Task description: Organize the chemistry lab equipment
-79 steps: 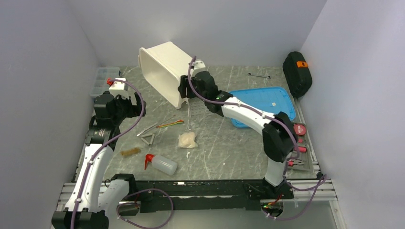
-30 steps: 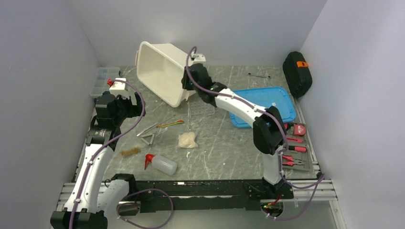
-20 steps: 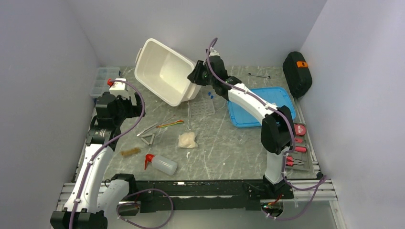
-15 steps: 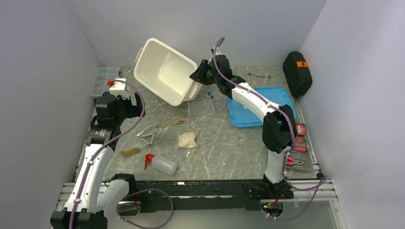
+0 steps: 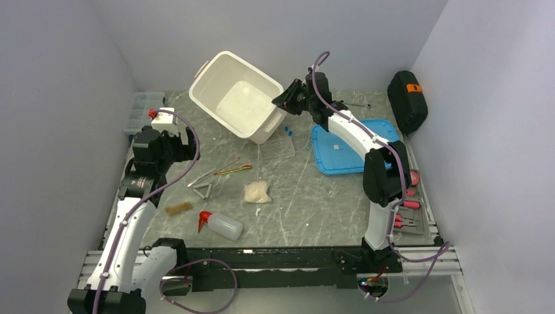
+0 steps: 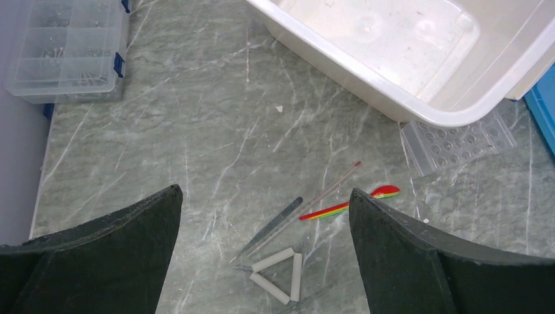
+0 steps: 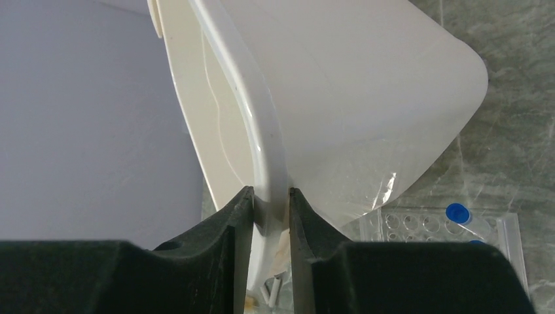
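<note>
My right gripper point(image 7: 269, 193) is shut on the rim of a big white bin point(image 5: 235, 95), holding it tilted above the back of the table; the same grip is in the top view, right gripper point(image 5: 283, 101). Below the bin lie a clear tube rack point(image 5: 278, 145) and blue-capped vials point(image 5: 288, 129). My left gripper point(image 6: 265, 190) hangs open and empty above the metal triangle point(image 6: 278, 275) and a spatula and thin rod. A squeeze bottle with a red nozzle point(image 5: 224, 226), a wire brush point(image 5: 177, 208) and a white pad point(image 5: 256, 191) lie nearer the front.
A blue lid point(image 5: 357, 144) lies flat at the right. A clear organizer box point(image 5: 141, 108) stands at the back left and a black case point(image 5: 407, 98) at the back right. Red-handled tools point(image 5: 406, 209) rest along the right edge. A rainbow-coloured spoon point(image 6: 347, 206) lies by the spatula and thin rod.
My right arm has swung the bin to the right and turned its opening upward, uncovering the tube rack and vials. The left arm has stayed still.
</note>
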Robot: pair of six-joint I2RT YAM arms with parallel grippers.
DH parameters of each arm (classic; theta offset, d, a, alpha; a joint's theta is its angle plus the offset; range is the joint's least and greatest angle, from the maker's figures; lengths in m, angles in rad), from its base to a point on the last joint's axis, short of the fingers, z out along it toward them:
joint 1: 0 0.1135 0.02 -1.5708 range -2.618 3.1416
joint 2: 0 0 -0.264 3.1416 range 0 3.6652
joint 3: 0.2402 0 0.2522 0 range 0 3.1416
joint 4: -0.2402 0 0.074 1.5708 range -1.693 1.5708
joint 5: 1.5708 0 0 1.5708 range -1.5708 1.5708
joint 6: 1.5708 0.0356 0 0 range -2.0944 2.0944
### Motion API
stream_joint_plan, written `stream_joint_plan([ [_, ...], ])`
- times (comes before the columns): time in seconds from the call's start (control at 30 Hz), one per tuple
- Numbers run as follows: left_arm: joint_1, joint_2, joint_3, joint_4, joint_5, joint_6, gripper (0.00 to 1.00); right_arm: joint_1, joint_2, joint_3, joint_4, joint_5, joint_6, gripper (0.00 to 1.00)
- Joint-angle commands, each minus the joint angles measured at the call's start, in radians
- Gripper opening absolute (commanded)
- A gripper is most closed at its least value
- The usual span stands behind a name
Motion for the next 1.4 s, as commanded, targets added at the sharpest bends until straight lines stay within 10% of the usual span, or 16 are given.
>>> stream_joint_plan([
  [0.0,-0.012,-0.018,0.026,0.012,-0.033,0.024,0.99,-0.013,-0.011,-0.004,0.037,0.003,0.063,0.0],
  [0.47,-0.032,-0.024,0.027,0.006,-0.063,0.035,0.99,-0.042,-0.087,-0.328,0.326,0.072,0.371,0.0],
  [1.37,-0.05,-0.036,0.028,0.003,-0.069,0.041,0.99,-0.041,-0.209,-0.514,0.373,0.214,0.434,0.01],
])
